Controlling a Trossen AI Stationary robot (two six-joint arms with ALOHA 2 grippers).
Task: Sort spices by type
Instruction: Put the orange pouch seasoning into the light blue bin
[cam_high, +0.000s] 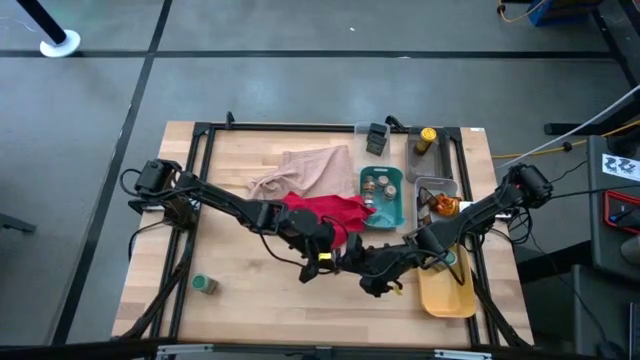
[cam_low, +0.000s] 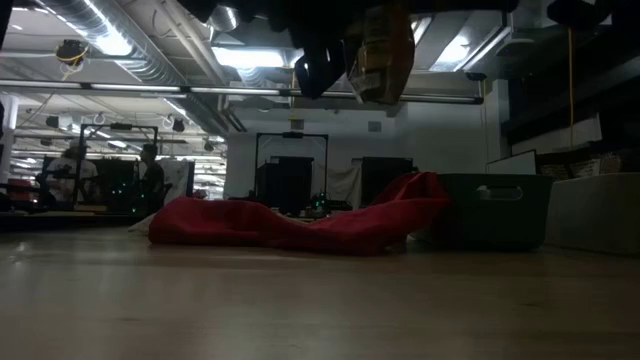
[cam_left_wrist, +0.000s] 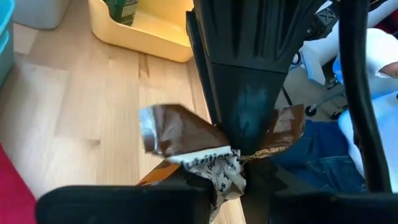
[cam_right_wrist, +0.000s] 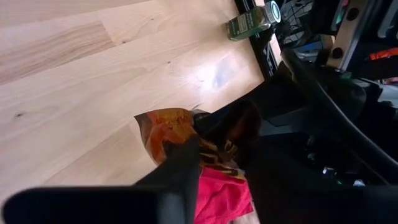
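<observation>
A crinkly brown-orange sachet (cam_left_wrist: 177, 134) hangs in the air between both grippers, above the table's near middle and in front of the red cloth (cam_high: 325, 212). My left gripper (cam_high: 332, 257) reaches in from the left and my right gripper (cam_high: 368, 270) from the right; the left is shut on the sachet and the right is still closing on it. The low view shows the sachet (cam_low: 382, 50) high above the table top. A green-lidded jar (cam_high: 205, 285) stands alone on the wood near the left front. Several jars sit in the teal tray (cam_high: 398, 212). My left gripper pinches the sachet's lower, crumpled white-printed end (cam_left_wrist: 219, 171) between its two fingers. The sachet is lifted clear of the table. My right gripper is closing on the same sachet across its middle (cam_right_wrist: 186, 140); its finger (cam_left_wrist: 249, 106) shows in the left wrist view crossing the foil. The orange printed end (cam_right_wrist: 158, 127) sticks out free.
A yellow tray (cam_high: 432, 298) with a green item (cam_left_wrist: 121, 9) sits at the right front, and a clear tray (cam_high: 432, 183) with orange sachets lies behind it. A yellow-capped bottle (cam_high: 427, 135) stands at the far right. A beige cloth (cam_high: 305, 170) lies behind the red one. Bare wood fills much of the left half.
</observation>
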